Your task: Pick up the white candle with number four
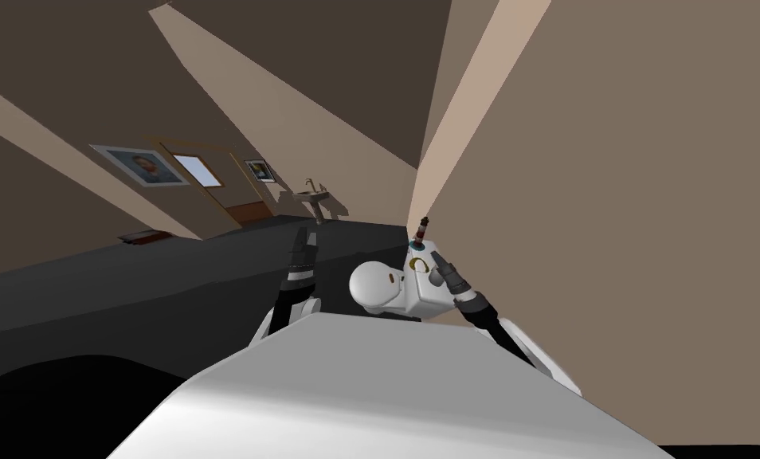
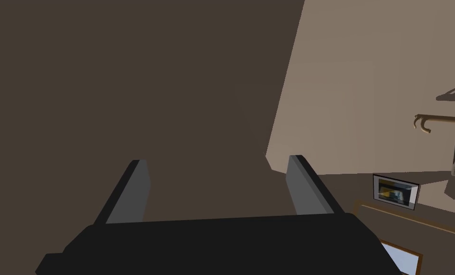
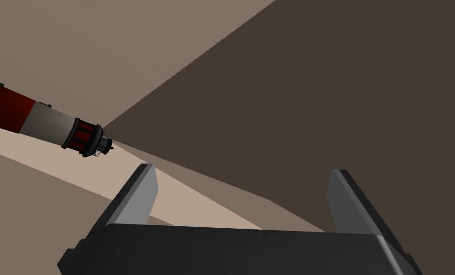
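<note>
Red and white lighthouse figure [image 1: 418, 265] just beside the right hand [image 3: 243, 170], fingers wide apart and empty.

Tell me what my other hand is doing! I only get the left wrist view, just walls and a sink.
Observer: Your right gripper is at the top edge of a white toilet tank.
Operator: Is it holding something?
Observer: No, its fingers are open, nothing between them.
Operator: What's close by?
Observer: A red and white lighthouse-shaped thing stands on the tank, beside the fingers.
</note>
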Controlling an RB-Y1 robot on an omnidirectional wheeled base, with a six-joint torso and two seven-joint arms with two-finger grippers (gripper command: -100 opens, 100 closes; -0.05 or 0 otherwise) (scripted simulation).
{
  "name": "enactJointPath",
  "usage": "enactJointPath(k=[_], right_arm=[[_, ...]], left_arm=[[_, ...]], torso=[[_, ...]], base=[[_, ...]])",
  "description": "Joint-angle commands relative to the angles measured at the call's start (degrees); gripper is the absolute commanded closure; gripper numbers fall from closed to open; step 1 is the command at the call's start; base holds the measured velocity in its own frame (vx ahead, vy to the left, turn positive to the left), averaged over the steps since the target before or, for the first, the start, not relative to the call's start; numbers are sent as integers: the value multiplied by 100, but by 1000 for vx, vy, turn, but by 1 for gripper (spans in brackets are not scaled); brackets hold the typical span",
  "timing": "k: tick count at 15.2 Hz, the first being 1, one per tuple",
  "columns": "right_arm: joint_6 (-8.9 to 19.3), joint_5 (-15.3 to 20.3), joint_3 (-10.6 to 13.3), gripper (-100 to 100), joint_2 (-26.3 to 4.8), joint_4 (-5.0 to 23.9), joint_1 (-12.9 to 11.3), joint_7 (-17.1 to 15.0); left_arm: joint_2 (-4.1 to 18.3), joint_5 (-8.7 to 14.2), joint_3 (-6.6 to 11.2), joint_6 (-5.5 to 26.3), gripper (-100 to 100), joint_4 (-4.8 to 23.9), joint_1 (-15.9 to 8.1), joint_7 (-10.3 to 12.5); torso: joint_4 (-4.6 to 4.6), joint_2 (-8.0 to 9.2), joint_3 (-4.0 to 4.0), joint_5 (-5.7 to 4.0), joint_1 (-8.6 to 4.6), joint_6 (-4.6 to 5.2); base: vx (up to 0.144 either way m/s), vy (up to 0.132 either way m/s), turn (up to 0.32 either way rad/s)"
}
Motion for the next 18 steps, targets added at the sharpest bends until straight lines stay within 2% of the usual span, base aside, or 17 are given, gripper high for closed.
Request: enactJointPath(k=[1, 2, 4, 5, 6, 8, 9, 11, 12, 14, 15, 17, 18], right_arm=[[-23, -3, 27, -100, -266, 69, -15, -20], [-53, 13, 136, -100, -407, 162, 29, -50], [-53, 13, 136, -100, -651, 162, 29, -50], [-53, 13, 136, -100, -666, 162, 29, -50], [-84, 30, 249, -100, -869, 259, 75, -80], [-84, 30, 249, -100, -1075, 259, 75, -80], [-116, 49, 365, -100, -1244, 360, 122, -112], [-116, 49, 365, -100, -1492, 360, 122, -112], [-147, 68, 484, -100, -1625, 464, 171, -144], [-147, 68, 484, -100, -1915, 464, 171, -144], [-179, 88, 604, -100, -2060, 570, 221, -176], [-179, 88, 604, -100, -2341, 570, 221, -176], [-179, 88, 604, -100, -2343, 570, 221, -176]], left_arm=[[0, 0, 0, 0, 0, 0, 0, 0], [0, 0, 0, 0, 0, 0, 0, 0], [0, 0, 0, 0, 0, 0, 0, 0], [0, 0, 0, 0, 0, 0, 0, 0], [0, 0, 0, 0, 0, 0, 0, 0], [0, 0, 0, 0, 0, 0, 0, 0], [0, 0, 0, 0, 0, 0, 0, 0], [0, 0, 0, 0, 0, 0, 0, 0], [0, 0, 0, 0, 0, 0, 0, 0], [0, 0, 0, 0, 0, 0, 0, 0], [0, 0, 0, 0, 0, 0, 0, 0], [0, 0, 0, 0, 0, 0, 0, 0], [0, 0, 0, 0, 0, 0, 0, 0]], torso=[[0, 0, 0, 0, 0, 0], [0, 0, 0, 0, -4, 1], [-1, -6, -3, 0, -1, 0], [-1, -3, -2, 0, -3, 1], [0, 5, 2, -1, -8, 1], [1, 5, 3, -1, -5, 0], [1, 6, 3, -1, -6, 1], [-1, -2, -1, 0, -1, 0], [-1, -1, -1, 0, -4, 1], [-2, -7, -4, 1, 2, 0], [-1, -4, -3, 0, -2, 1], [-1, -2, -2, -1, -2, 0], [-1, -2, -2, 0, -4, 0]], base=[[47, 49, 21], [62, 59, 70], [60, 63, 42], [22, 35, -4], [26, 46, 61], [40, 56, 51], [54, 60, 72], [61, 57, 44], [63, 68, 76], [63, 63, 44], [43, 54, 69], [57, 57, 52], [30, 30, -2]])
